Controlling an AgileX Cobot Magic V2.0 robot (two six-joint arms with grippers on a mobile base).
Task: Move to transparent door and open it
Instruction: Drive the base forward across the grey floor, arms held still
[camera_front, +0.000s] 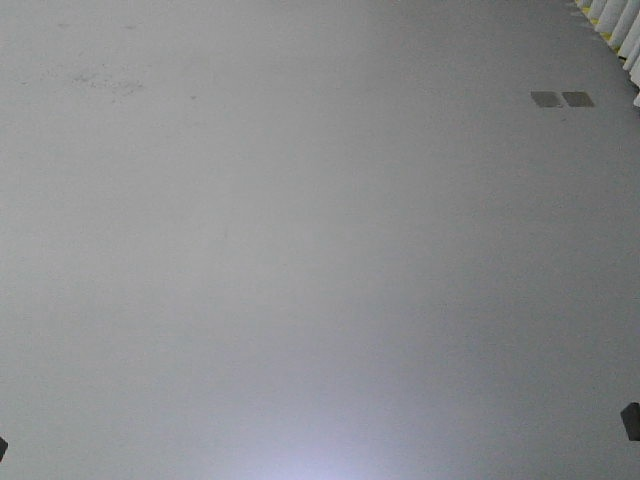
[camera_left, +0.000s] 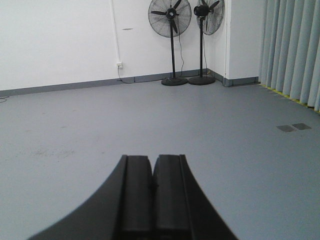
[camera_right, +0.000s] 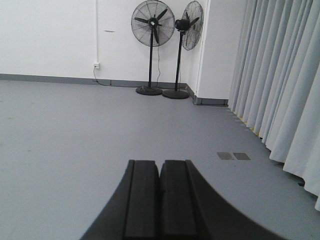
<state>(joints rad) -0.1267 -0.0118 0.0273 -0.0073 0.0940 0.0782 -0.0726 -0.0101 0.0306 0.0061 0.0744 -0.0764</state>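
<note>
Stood on a wide grey floor (camera_front: 300, 250), bare across nearly the whole front view. Faced a white wall (camera_left: 60, 40) at the far end, with long pale curtains (camera_right: 280, 90) hanging down the right side. Found no transparent door in any view, so judged the task barely begun: approach not done, handle not reached, opening all left. Noted two pedestal fans (camera_right: 150, 22) in the far corner, well apart from the robot. Held the left tool (camera_left: 152, 162) pressed narrow, pads together on nothing; likewise the right tool (camera_right: 160, 167), closed and empty. Spotted two small floor plates (camera_front: 562, 99) near the curtains, and a wall socket (camera_left: 119, 64).
</note>
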